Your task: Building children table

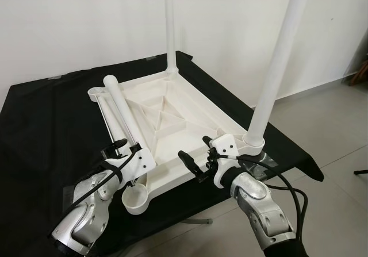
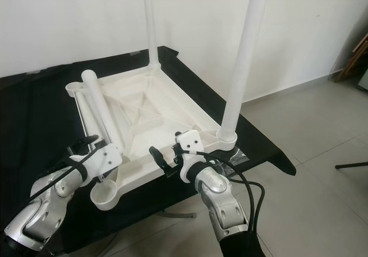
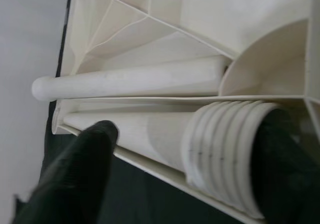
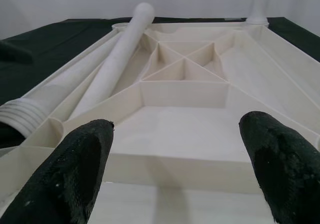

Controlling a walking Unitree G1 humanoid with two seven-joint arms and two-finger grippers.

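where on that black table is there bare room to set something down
The black table is bare on the robot's left of the upturned tabletop, toward the wall. Crowded: the tray's left channel holds two loose legs, the left hand and right hand work the near edge, and two legs stand upright.

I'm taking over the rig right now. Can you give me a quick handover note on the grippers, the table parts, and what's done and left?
Left gripper: open at the threaded end of a loose leg lying in the upturned tabletop.
Right gripper: open, over the tabletop's near edge, holding nothing.
Done: two legs stand upright, far corner leg and near right leg.
Left: the leg at the left gripper and a second loose leg; near-left socket is empty.
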